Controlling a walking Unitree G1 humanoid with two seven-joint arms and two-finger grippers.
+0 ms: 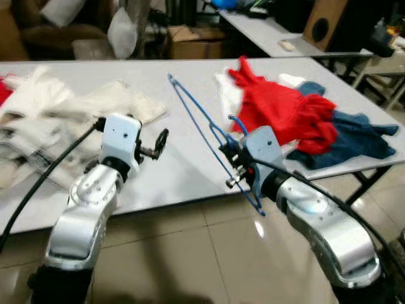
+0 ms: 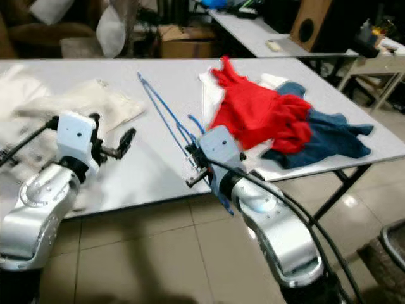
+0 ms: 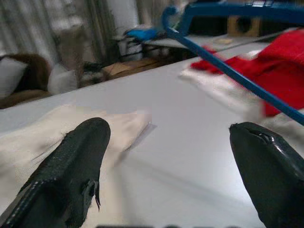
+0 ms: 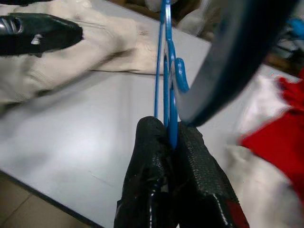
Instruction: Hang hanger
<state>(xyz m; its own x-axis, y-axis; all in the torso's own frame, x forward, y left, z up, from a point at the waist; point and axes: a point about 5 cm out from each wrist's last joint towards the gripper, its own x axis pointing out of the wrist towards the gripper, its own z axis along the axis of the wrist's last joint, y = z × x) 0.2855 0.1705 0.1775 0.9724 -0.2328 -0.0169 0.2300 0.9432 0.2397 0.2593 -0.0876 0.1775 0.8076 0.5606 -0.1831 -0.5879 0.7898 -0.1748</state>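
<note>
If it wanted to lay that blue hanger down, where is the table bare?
The bare table lies between the white clothes and the red garment, under the blue hanger that the right gripper holds. The far strip is bare too. Both ends are crowded with clothes.

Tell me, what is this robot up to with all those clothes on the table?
The robot stands at a grey table. Its right claw is shut on a blue wire hanger, holding it above the tabletop. The left claw is open and empty, hovering over the table beside a pile of white clothes. A red garment lies on a blue garment at the right end of the table. Nothing is on the hanger.
</note>
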